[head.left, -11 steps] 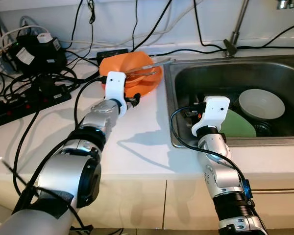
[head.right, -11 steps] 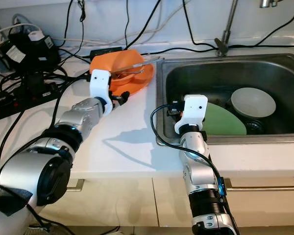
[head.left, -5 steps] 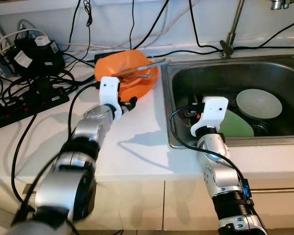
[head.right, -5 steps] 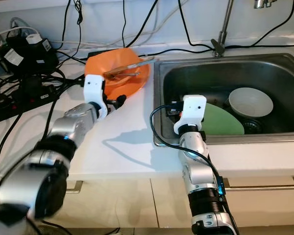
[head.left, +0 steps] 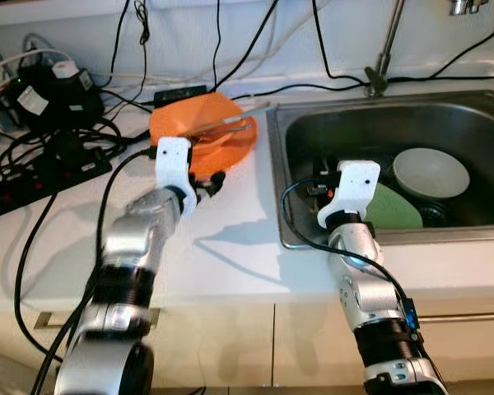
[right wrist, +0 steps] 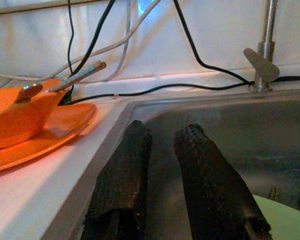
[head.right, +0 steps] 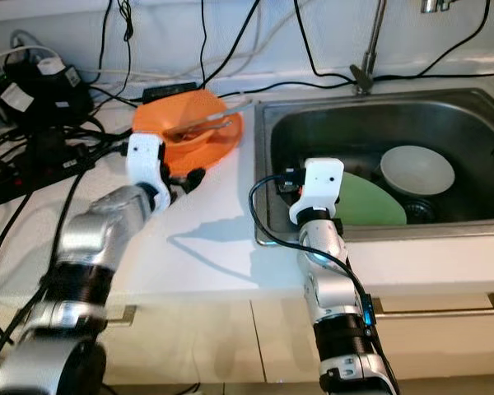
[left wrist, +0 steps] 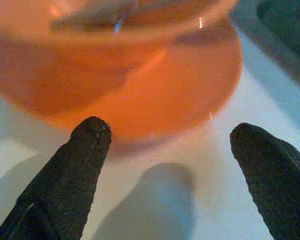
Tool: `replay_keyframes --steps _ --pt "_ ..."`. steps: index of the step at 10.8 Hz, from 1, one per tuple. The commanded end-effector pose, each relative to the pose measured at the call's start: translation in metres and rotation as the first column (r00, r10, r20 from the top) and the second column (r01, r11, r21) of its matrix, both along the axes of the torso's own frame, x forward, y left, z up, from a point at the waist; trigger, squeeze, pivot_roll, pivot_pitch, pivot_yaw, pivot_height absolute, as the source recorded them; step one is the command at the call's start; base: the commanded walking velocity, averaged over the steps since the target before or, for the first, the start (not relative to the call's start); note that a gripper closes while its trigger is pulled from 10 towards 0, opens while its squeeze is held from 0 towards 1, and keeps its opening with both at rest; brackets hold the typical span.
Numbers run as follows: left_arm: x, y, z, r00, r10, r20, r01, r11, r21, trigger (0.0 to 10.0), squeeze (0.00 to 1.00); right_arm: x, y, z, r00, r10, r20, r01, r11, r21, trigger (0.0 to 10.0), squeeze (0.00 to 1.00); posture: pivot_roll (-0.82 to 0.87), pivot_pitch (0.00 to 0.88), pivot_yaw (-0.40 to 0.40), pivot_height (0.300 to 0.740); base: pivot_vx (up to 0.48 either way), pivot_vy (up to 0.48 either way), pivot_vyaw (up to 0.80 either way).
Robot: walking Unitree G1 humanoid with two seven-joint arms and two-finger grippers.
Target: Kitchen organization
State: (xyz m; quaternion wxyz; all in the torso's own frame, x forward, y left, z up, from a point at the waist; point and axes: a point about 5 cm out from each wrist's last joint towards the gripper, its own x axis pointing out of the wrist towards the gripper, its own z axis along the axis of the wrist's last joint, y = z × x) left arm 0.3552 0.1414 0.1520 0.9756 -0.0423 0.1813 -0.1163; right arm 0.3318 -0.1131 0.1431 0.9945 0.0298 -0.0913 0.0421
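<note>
White bench [head.left: 230,247]: one, with one stainless sink [head.left: 477,107] set into its right half.

Orange plate [head.left: 230,152]: one, flat on the bench just left of the sink rim.

Orange bowl [head.left: 185,123]: one, resting on the plate.

Metal utensils [head.left: 230,123]: two, lying across the bowl, handles reaching toward the sink.

White bowl [head.left: 432,171]: one, upright in the sink basin.

Green plate [head.left: 395,210]: one, in the sink, beside the white bowl, just ahead of the right arm.

Faucet [head.left: 383,58]: one, behind the sink.

Black power strip [head.left: 33,177]: one, at the bench's far left, amid a tangle of black and white cables and adapters.

Left end effector [left wrist: 172,145]: over the bench, just short of the orange plate; two black fingers [left wrist: 82,165] spread wide apart, nothing between them.

Right end effector [right wrist: 162,145]: over the near left corner of the sink; two black fingers [right wrist: 127,170] nearly together with a narrow gap, holding nothing.
</note>
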Motion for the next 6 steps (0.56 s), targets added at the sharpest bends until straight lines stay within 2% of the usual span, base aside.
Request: replay_keyframes --steps 1,4,6 --pt "-0.008 0.006 -0.005 0.999 0.011 -0.048 -0.01 1.0 0.014 10.0 0.0 0.002 0.001 -0.003 1.0 0.007 -0.015 -0.007 1.0 0.005 10.0 0.0 0.09 0.0 0.124 0.74 0.0 0.0 0.0" --pt "-0.032 0.009 0.001 0.997 0.029 -0.067 -0.027 0.999 0.024 10.0 0.0 0.002 0.001 -0.005 1.0 0.005 -0.019 -0.004 1.0 0.008 10.0 0.0 0.1 0.0 0.126 0.74 0.0 0.0 0.0" --pt "-0.035 0.001 0.028 0.994 0.03 0.108 -0.035 0.998 0.045 10.0 0.0 0.001 0.003 -0.006 1.0 0.008 -0.023 -0.007 1.0 0.011 10.0 0.0 0.1 0.0 0.118 0.74 0.0 0.0 0.0"
